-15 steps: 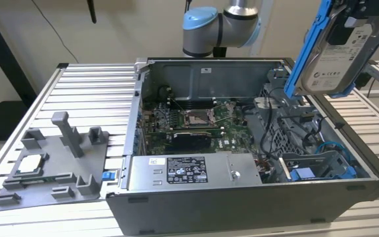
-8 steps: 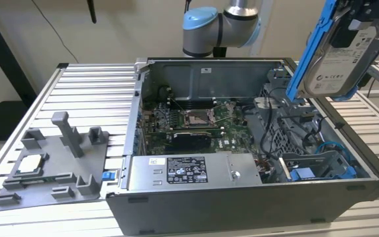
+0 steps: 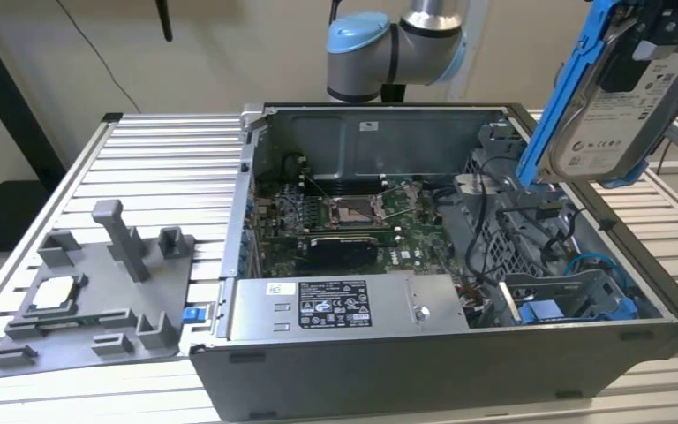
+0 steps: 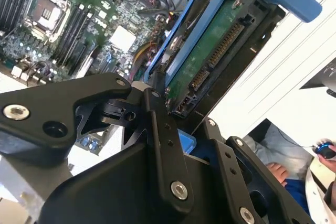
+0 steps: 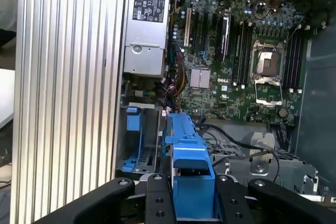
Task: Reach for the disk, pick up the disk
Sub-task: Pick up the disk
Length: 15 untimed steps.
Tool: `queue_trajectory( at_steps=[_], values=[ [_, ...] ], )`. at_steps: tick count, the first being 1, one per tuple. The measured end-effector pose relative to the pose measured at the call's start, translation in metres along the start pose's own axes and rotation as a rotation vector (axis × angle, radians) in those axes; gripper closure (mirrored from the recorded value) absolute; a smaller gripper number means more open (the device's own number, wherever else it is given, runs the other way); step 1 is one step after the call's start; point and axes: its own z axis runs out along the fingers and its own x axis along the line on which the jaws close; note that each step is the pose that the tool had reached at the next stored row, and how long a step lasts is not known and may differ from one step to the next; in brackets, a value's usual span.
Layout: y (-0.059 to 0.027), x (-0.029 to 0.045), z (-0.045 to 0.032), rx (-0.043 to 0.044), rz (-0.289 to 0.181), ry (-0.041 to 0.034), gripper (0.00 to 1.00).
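- The hand (image 4: 173, 114) grips the disk (image 3: 604, 106) by one end, lifted clear above the open case (image 3: 457, 291).
- Grip looks narrow, perhaps on the bracket alone; keep it firm and level.

A silver-grey tubular robot arm joint (image 3: 392, 49) with a light blue round cap is seen at the top centre of the exterior view. A matte black gripper (image 4: 173, 129) of angular linkage plates is shown across the lower half of both wrist views, studded with silver round screws (image 4: 179, 190) and small holes.
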Motion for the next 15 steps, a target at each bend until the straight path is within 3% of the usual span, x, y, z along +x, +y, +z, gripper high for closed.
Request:
queue_trajectory(
  at_steps=[11,15],
  values=[
    [0.0005,0.0086,0.0013,-0.0001,0.000,0.0000,1.00],
    [0.0010,0.0167,0.0027,0.0000,0.001,-0.0001,1.00]
  ],
)
